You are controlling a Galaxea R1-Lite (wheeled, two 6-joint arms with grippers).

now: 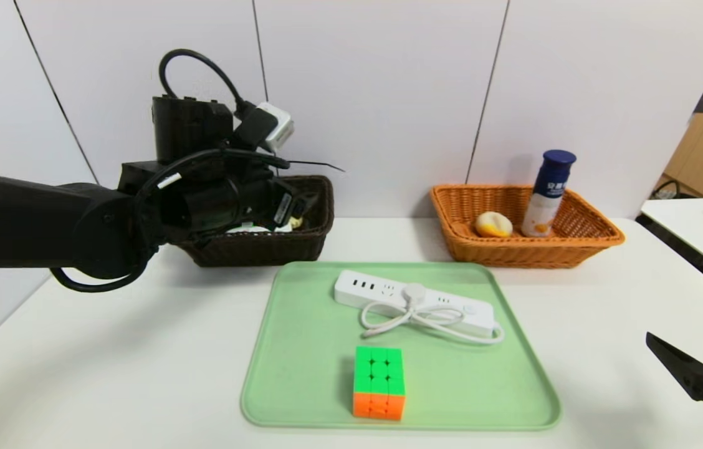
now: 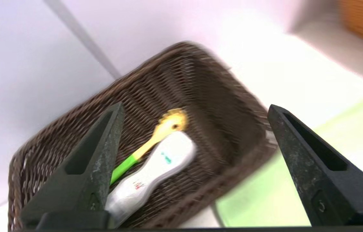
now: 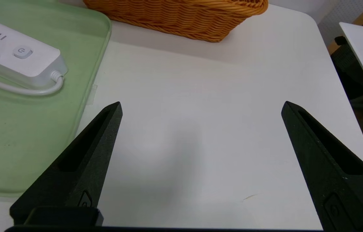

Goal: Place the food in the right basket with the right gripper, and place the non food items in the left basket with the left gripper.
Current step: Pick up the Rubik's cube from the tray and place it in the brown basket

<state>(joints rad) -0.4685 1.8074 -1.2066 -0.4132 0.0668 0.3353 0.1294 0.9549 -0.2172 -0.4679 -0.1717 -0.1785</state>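
White worktop [image 1: 139, 349], carrying a pale green tray [image 1: 301, 374] at the middle near the front edge. Behind the tray, toward the wall, a dark brown wicker basket [image 1: 301, 237] on the left and a light orange-tan wicker basket [image 1: 576, 243] on the right, well apart.

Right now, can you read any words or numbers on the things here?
None can be read.
bottle: white marks on its blue band, too small to read.
tube: a teal mark and a red mark, too blurred to read.
power strip: only a power symbol on its button, no words.
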